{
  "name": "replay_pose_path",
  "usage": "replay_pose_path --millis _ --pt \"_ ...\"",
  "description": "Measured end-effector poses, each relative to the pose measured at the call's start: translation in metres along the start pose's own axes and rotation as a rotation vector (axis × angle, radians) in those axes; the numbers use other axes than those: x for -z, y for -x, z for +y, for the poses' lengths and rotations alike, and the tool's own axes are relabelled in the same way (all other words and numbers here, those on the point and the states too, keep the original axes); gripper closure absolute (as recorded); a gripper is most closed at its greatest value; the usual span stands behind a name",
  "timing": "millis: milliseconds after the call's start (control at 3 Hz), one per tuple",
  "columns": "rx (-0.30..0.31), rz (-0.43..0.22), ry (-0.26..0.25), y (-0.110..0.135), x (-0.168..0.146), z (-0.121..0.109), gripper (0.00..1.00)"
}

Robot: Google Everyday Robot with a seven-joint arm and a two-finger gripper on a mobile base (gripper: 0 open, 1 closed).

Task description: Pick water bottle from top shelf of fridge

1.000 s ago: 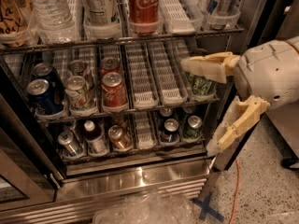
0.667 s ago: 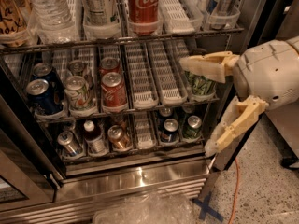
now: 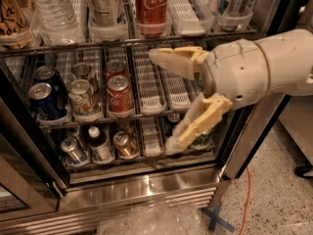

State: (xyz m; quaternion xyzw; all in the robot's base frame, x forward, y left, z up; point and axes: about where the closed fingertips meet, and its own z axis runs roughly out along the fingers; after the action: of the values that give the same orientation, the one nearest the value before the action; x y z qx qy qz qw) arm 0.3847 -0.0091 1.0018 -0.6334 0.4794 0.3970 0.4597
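Gripper (image 3: 160, 102), nearest my camera, hangs before the middle rack (image 3: 149, 87) of the fridge (image 3: 146, 187). Its jaws are spread wide and hold nothing: the upper finger (image 3: 176, 60) sits just under the top shelf's front edge, and the lower finger (image 3: 195, 124) angles down over the bottom rack. Compared with a second ago, I see it shifted leftward, from the right-hand lanes to the middle lanes; the cans and bottles stand unchanged. Beyond and above, the top shelf (image 3: 183, 13) carries the water bottle (image 3: 55, 11) at its left end, upright, beside a label-wrapped bottle (image 3: 105, 4) and a red cola can (image 3: 151, 4). Water bottle and gripper are well apart.
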Motion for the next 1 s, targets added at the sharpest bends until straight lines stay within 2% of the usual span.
replay_pose_path --millis 333,667,1000 --pt "-0.028 -0.081 -0.06 0.011 -0.026 -0.027 0.0" --pt "-0.027 -0.086 -0.059 0.013 -0.034 -0.026 0.0" --pt "-0.026 -0.139 -0.085 0.018 -0.057 -0.023 0.0"
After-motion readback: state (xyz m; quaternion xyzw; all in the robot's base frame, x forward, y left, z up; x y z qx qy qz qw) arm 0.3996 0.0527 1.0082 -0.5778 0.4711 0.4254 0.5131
